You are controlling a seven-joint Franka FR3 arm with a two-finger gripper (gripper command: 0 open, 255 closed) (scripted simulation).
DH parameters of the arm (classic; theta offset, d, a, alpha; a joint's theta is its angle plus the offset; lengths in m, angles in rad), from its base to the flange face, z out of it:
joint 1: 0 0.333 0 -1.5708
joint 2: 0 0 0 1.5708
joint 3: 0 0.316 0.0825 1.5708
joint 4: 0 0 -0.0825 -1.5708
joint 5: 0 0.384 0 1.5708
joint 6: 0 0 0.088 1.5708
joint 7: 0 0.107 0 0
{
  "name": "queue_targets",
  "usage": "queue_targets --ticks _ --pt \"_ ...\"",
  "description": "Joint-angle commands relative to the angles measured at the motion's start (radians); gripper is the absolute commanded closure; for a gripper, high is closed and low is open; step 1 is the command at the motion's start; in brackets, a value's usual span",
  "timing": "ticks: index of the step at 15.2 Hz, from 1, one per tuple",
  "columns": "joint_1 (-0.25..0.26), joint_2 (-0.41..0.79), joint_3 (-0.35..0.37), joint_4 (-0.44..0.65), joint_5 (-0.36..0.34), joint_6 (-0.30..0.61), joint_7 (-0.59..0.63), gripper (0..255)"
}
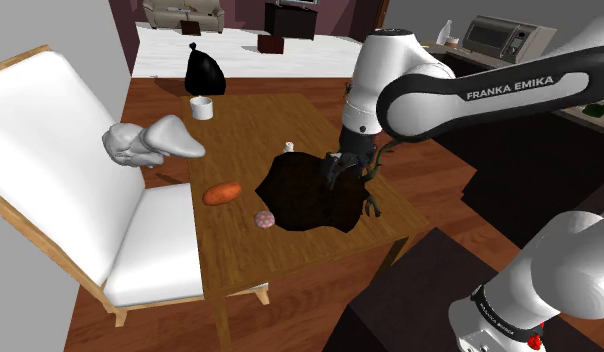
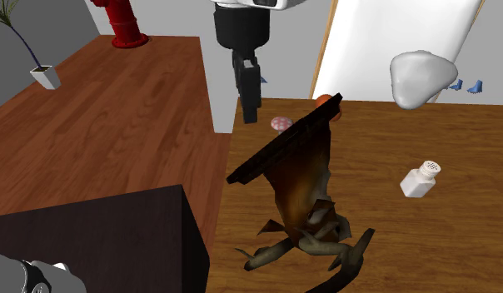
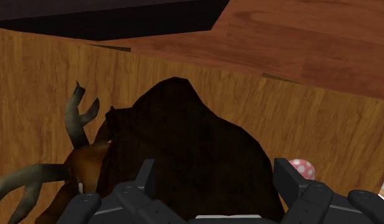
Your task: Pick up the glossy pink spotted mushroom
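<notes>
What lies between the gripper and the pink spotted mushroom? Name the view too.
The dark brown root-legged object: in the shoulder view its flat top spreads from under the open gripper towards the mushroom, which sits beside its edge.

Tool (image 2: 251, 115) near pink spotted mushroom (image 2: 281, 124) on wooden table (image 2: 458, 241).

In the shoulder view, the stump (image 1: 310, 195) sits mid-table (image 1: 240, 260). Taken from the stump, the mushroom (image 1: 264, 219) lies just beside it at 8 o'clock, the carrot (image 1: 222, 193) near at 9, the shaker (image 1: 288, 147) at 11, and the cup (image 1: 201, 108) well apart at 10.
</notes>
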Motion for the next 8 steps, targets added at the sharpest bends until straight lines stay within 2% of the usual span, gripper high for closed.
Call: queue_targets --ticks 1,8 --pt "0.000 0.078 0.028 0.029 -0.023 0.050 0.041 0" --pt "0.020 0.357 0.087 0.179 -0.167 0.163 0.198 0"
